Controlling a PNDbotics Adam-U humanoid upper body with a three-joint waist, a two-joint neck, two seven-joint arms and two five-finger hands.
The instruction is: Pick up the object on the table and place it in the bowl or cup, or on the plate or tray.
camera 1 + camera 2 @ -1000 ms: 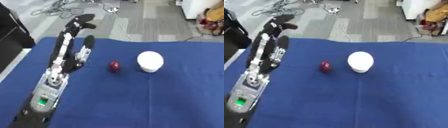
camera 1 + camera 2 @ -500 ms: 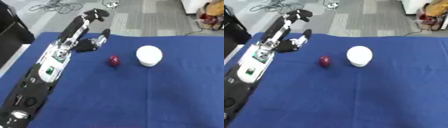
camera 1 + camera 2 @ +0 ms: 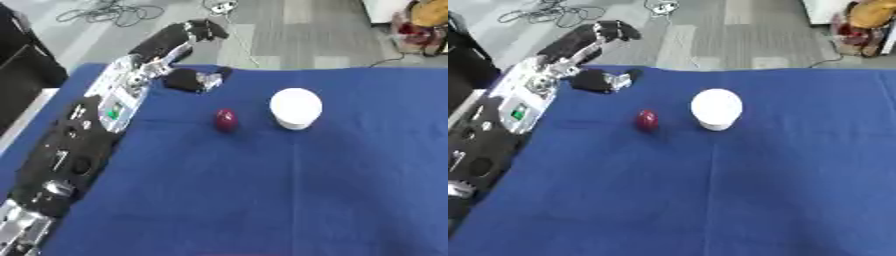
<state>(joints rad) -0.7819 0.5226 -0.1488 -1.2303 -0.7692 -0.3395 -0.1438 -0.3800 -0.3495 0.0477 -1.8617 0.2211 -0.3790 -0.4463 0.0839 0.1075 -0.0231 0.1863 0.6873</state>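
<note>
Left arm [image 3: 96,125]: black and silver, with a small green panel on the forearm, entering from the lower left corner and stretched diagonally up along the left side of the blue table [image 3: 262,200]. Left hand [image 3: 171,47]: at the far left corner of the table, fingers reaching out past the far edge over the grey floor, tips bent over, thumb [image 3: 194,80] curled well above the cloth; it holds nothing (whether the fingers count as relaxed or clenched cannot be told from either view). Ball [image 3: 226,120]: small, dark red, roundish, lying on the blue cloth a little left of centre, apart from the hand and near the thumb side of it. Cup [image 3: 296,108]: white, rounded, standing on the cloth just beside the ball on its right, not touching it. Floor beyond the table: grey, with loose cables [image 3: 114,12] at the far left. Right hand: not seen in either view.
</note>
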